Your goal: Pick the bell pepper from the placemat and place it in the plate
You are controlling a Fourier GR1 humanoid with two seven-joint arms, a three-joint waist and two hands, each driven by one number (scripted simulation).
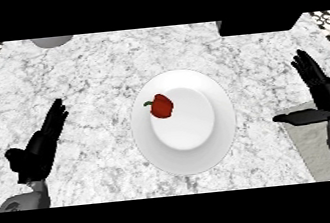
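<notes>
A small red bell pepper [161, 106] with a green stem lies on the white plate [201, 152], at the left of the plate's inner well. The plate stands in the middle of the marble counter. My right hand [322, 91] is open at the right edge, fingers straight and thumb spread, well apart from the plate and holding nothing. It hovers over the grey placemat [311, 144], which lies at the lower right. My left hand [41, 143] rests open at the left, fingers pointing up.
A black object [258, 24] sits at the counter's far edge, upper right. A grey rounded object [50, 41] shows at the far left edge. Patterned surfaces flank the counter's upper corners.
</notes>
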